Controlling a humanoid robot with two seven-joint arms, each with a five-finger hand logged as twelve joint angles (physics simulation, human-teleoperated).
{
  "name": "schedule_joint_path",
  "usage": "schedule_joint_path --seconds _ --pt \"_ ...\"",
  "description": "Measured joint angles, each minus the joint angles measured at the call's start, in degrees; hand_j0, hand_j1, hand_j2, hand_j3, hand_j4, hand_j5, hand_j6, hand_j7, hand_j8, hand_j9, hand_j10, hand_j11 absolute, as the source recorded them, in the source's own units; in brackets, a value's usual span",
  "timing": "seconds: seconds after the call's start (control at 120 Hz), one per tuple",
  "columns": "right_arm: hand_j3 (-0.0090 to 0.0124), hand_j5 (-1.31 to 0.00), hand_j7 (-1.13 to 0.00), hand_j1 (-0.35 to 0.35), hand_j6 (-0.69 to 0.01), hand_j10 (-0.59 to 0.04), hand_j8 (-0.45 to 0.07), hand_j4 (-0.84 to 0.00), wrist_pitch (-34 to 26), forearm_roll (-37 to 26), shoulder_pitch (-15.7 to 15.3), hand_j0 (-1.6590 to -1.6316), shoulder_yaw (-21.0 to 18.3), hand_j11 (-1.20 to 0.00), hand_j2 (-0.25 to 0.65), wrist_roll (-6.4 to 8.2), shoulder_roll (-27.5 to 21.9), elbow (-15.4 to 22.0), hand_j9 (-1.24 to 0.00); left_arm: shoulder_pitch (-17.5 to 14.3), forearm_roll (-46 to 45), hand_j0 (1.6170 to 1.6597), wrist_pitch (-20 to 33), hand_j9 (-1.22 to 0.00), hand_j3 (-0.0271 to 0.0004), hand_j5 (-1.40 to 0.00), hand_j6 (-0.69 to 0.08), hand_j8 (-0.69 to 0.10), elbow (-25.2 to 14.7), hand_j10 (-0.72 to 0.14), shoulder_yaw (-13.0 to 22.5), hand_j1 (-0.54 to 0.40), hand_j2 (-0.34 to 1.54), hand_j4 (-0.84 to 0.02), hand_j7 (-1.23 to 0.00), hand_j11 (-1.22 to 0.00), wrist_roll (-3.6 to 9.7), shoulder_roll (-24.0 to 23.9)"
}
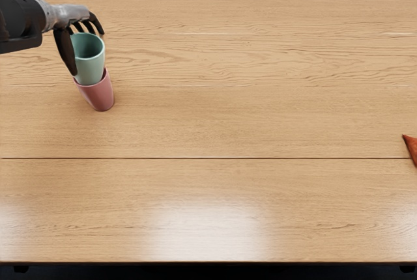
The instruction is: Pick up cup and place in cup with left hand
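Observation:
My left hand (77, 47) comes in from the upper left, its dark thumb along the near left side of a light green cup (90, 70) and its fingers curled at the far side by the rim. It is shut on this cup. The green cup's mouth faces up, and its lower end sits inside the mouth of a pink cup (99, 94). The pink cup stands on the table, and its rim hides the green cup's base. The two cups' axes look slightly out of line.
The wooden table (228, 111) fills most of the view, with its far edge near the top and its near edge at the bottom. A pointed orange-red object (411, 147) is cut off by the right picture edge.

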Motion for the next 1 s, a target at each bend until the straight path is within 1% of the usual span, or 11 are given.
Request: schedule_joint_path --seconds 0.183,0.292,0.433,0.533,0.617,0.758,0.8,0.85,0.908,0.967,1.0 --pt "0.0000 -0.04 -0.04 -0.310 -0.032 -0.032 -0.032 -0.032 0.00 0.00 0.00 -1.6581 0.00 -0.04 -0.007 0.00 0.00 0.00 -0.04 0.13 -1.27 1.6576 -0.06 -0.15 0.0000 -0.15 -0.104 -0.109 0.05 -0.116 0.02 0.236 0.02 -0.117 -0.15 -0.15 0.00 0.35" --pt "0.0000 -0.04 -0.04 -0.310 -0.032 -0.032 -0.032 -0.032 0.00 0.00 0.00 -1.6581 0.00 -0.04 -0.007 -0.01 0.00 0.00 -0.04 0.62 -2.56 1.6578 -0.24 -0.09 0.0000 -0.09 -0.064 -0.067 -0.28 -0.070 -0.09 0.283 0.01 -0.071 -0.09 -0.09 0.00 0.76" --pt "0.0000 -0.04 -0.04 -0.310 -0.032 -0.032 -0.032 -0.032 0.00 0.00 0.00 -1.6581 0.00 -0.04 -0.007 0.00 0.00 0.00 -0.04 -0.40 -5.27 1.6579 -0.52 -0.04 0.0000 -0.05 -0.035 -0.036 -1.76 -0.037 -0.43 0.317 0.01 -0.038 -0.05 -0.04 0.00 -0.08" --pt "0.0000 -0.04 -0.04 -0.310 -0.032 -0.032 -0.032 -0.032 0.00 0.01 0.00 -1.6581 0.00 -0.04 -0.007 0.01 0.00 0.00 -0.04 -0.60 -7.49 1.6580 -0.55 -0.03 0.0000 -0.03 -0.023 -0.024 -4.79 -0.024 -0.65 0.330 0.00 -0.025 -0.03 -0.03 0.00 0.63" --pt "0.0000 -0.04 -0.04 -0.310 -0.032 -0.032 -0.032 -0.032 0.00 0.01 0.00 -1.6581 0.00 -0.04 -0.006 0.00 0.00 0.00 -0.04 -0.69 -11.22 1.6580 -0.80 -0.02 0.0000 -0.02 -0.018 -0.018 -10.09 -0.017 -1.70 0.337 0.00 -0.018 -0.02 -0.02 0.00 3.23" --pt "0.0000 -0.04 -0.04 -0.310 -0.032 -0.032 -0.032 -0.032 0.00 0.01 0.00 -1.6581 0.00 -0.04 -0.007 0.01 0.00 0.00 -0.04 -0.61 -21.64 1.6580 -3.24 -0.01 0.0000 -0.01 -0.011 -0.011 -15.84 -0.010 -3.48 0.343 0.00 -0.011 -0.01 -0.01 0.00 4.68" --pt "0.0000 -0.04 -0.04 -0.310 -0.032 -0.032 -0.032 -0.032 0.00 0.01 0.00 -1.6581 0.00 -0.04 -0.006 0.01 0.00 0.00 -0.04 -0.51 -25.57 1.6580 -5.39 -0.01 0.0000 -0.01 -0.009 -0.009 -16.82 -0.008 -3.74 0.344 0.00 -0.009 -0.01 -0.01 0.00 6.56" --pt "0.0000 -0.04 -0.04 -0.310 -0.032 -0.032 -0.032 -0.032 0.00 0.00 0.00 -1.6581 0.00 -0.04 -0.006 0.01 0.00 0.00 -0.04 0.82 -30.80 1.6580 -8.15 -0.01 0.0000 -0.01 -0.008 -0.008 -17.70 -0.007 -3.89 0.345 0.00 -0.008 -0.01 -0.01 0.00 11.80" --pt "0.0000 -0.04 -0.04 -0.310 -0.032 -0.032 -0.032 -0.032 0.00 0.00 0.00 -1.6581 0.00 -0.04 -0.006 0.01 0.00 0.00 -0.04 2.86 -37.54 1.6580 -10.14 0.00 0.0000 0.00 -0.007 -0.007 -18.44 -0.006 -3.94 0.347 0.00 -0.007 0.00 0.00 0.00 14.87" --pt "0.0000 -0.04 -0.04 -0.310 -0.032 -0.032 -0.032 -0.032 0.00 0.00 0.00 -1.6581 0.00 -0.04 -0.006 0.01 0.00 0.00 -0.04 5.17 -43.11 1.6580 -11.27 0.00 0.0000 0.00 -0.006 -0.006 -18.88 -0.005 -3.93 0.347 0.00 -0.006 0.00 0.00 0.00 16.11" --pt "0.0000 -0.04 -0.04 -0.310 -0.032 -0.032 -0.032 -0.032 0.00 0.00 0.00 -1.6581 0.00 -0.04 -0.007 0.01 0.00 0.00 -0.04 7.68 -45.33 1.6580 -11.68 0.00 0.0000 0.00 -0.006 -0.005 -19.06 -0.004 -3.95 0.348 0.00 -0.005 0.00 0.00 0.00 16.33"
